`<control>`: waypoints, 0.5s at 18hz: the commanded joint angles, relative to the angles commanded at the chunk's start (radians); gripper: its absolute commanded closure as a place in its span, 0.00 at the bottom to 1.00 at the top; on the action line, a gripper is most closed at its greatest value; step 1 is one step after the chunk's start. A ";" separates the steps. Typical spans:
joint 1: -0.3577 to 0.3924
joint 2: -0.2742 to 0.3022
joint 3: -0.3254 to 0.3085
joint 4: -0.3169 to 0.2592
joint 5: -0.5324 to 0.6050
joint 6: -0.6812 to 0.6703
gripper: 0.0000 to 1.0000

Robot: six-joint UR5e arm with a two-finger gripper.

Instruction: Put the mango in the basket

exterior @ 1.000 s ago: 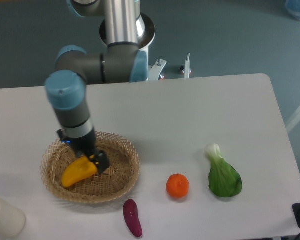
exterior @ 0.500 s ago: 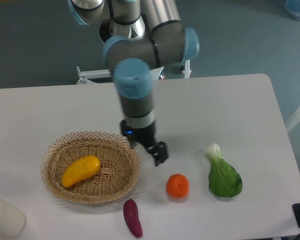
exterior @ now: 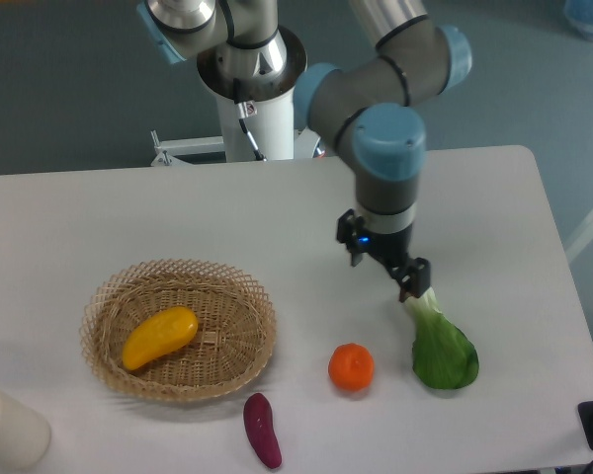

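Observation:
The yellow-orange mango (exterior: pixel 159 336) lies on its side inside the tan wicker basket (exterior: pixel 242 291) at the front left of the table, with nothing touching it. My gripper (exterior: pixel 403 274) hangs far to the right of the basket, just above the white stalk end of a green leafy vegetable. It holds nothing. Its dark fingers (exterior: pixel 416 278) point down at the table and look open, though the wrist partly hides the gap between them.
A bok choy (exterior: pixel 441 348) lies at the front right, right under the gripper. A round orange (exterior: pixel 351 366) sits between it and the basket. A small purple eggplant (exterior: pixel 262 431) lies near the front edge. A cream cylinder (exterior: pixel 8 430) stands at the front left corner.
Earlier the gripper was in the basket at the mango. It let go, rose and swung right across the table. The mango stayed in the basket.

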 joint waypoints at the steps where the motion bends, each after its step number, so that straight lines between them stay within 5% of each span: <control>1: 0.011 -0.005 0.005 0.000 -0.005 0.009 0.00; 9: 0.040 -0.020 0.017 0.002 -0.029 0.038 0.00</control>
